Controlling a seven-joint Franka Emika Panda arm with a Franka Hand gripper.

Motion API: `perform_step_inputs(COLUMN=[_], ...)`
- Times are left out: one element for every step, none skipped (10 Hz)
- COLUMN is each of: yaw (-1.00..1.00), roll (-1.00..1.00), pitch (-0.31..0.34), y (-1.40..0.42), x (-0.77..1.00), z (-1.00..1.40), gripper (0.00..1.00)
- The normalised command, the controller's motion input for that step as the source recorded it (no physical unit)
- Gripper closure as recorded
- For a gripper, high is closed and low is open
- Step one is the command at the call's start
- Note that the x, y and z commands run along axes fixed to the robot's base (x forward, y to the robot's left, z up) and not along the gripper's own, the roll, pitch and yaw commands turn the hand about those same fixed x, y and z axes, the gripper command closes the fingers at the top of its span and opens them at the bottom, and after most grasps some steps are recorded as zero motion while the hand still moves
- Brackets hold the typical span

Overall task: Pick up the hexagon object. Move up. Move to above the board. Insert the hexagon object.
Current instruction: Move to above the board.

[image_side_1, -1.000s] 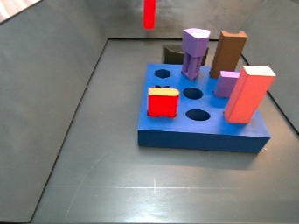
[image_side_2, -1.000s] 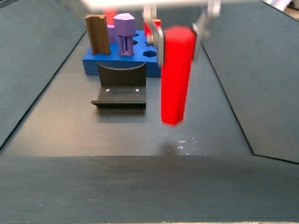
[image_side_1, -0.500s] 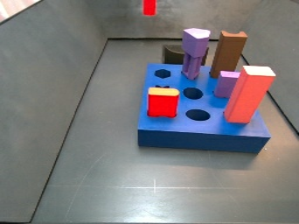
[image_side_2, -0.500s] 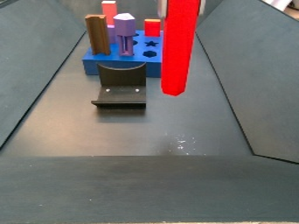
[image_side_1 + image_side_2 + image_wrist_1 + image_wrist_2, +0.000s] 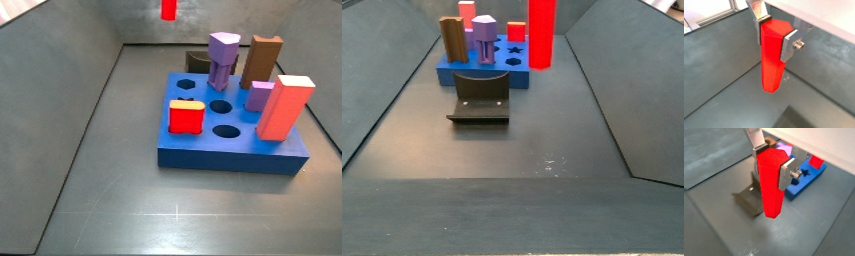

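The pincer (image 5: 774, 34) is gripping the hexagon object (image 5: 772, 57) upright and has been lifting it: it now hangs higher above the surface (image 5: 502, 150) than a second ago, not yet over the blue board (image 5: 230, 140).

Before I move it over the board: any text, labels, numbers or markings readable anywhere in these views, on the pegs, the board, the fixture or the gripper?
None readable in any view.
hexagon object: plain red, held in the gripper, no marking.
board: plain blue, only holes in its top face.
fixture: dark, no label visible.
fingers: bare silver with a screw, no print.
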Motion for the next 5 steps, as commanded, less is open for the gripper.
perform_step_inputs(yaw=[-0.06,-0.02,0.00,0.00,0.00], roll=[0.02,0.01,0.00,0.00,-0.01], pitch=[0.035,0.024,0.011,0.008,0.009], y=[-1.00,-1.00,-1.00,-1.00,-1.00], x=[-0.05,-0.06,-0.06,-0.06,-0.06], z=[0.18,0.18,0.18,0.19,0.19], gripper=[1.00,1.00,1.00,1.00,1.00])
